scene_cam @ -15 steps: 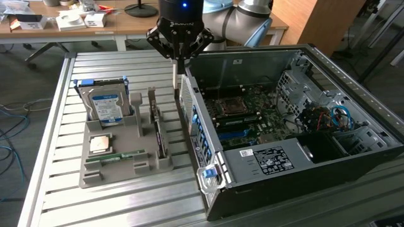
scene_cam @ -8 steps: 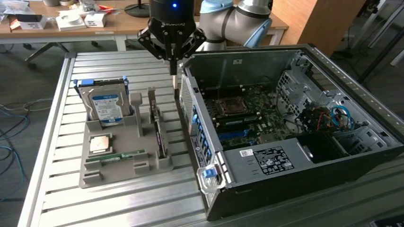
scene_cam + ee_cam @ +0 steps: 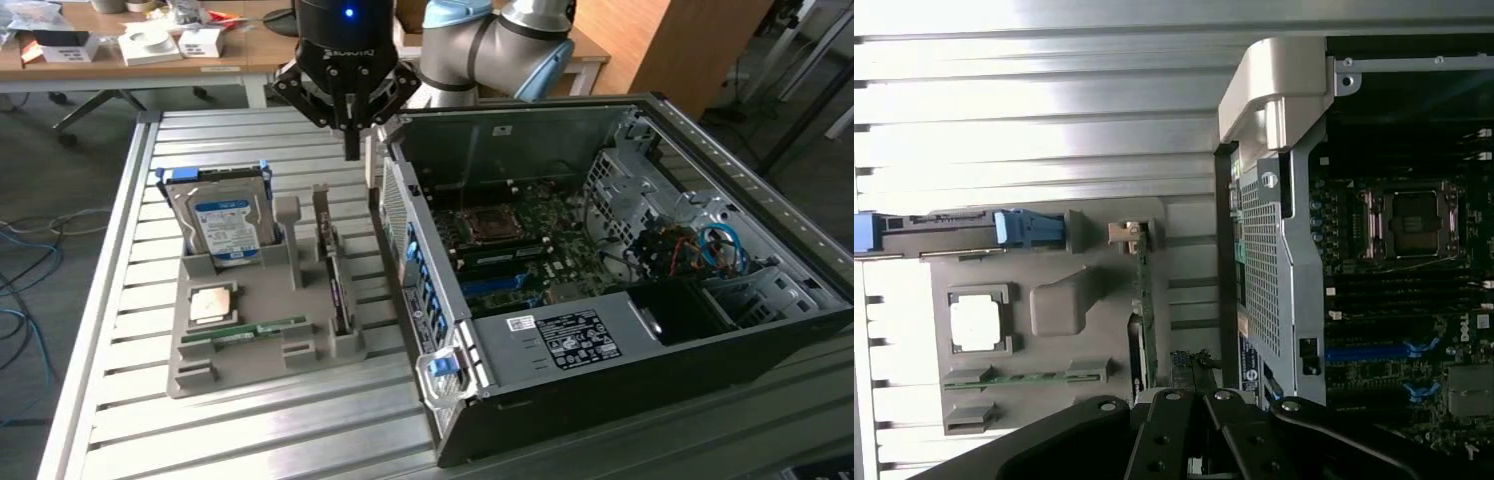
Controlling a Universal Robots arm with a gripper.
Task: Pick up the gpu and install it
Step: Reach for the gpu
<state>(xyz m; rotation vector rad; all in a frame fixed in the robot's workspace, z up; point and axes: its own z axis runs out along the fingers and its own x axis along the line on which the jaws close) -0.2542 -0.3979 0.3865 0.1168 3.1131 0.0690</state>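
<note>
The gpu (image 3: 339, 292) stands on edge in a slot of the grey holder tray (image 3: 254, 365), its silvery bracket at the far end. In the wrist view the gpu (image 3: 1144, 310) appears edge-on as a thin strip. My gripper (image 3: 352, 150) hangs shut above the slatted table, high above the gpu, a little to its right and close to the open computer case (image 3: 601, 270). Nothing is between its fingers. In the wrist view the gripper (image 3: 1199, 400) has its dark fingers meeting in a point just to the right of the gpu.
The tray also holds a blue-labelled hard drive (image 3: 227, 222), a square processor chip (image 3: 211, 303) and a green memory stick (image 3: 247, 330). The case lies open with its motherboard (image 3: 527, 245) exposed. A cluttered desk (image 3: 147, 45) stands behind the table.
</note>
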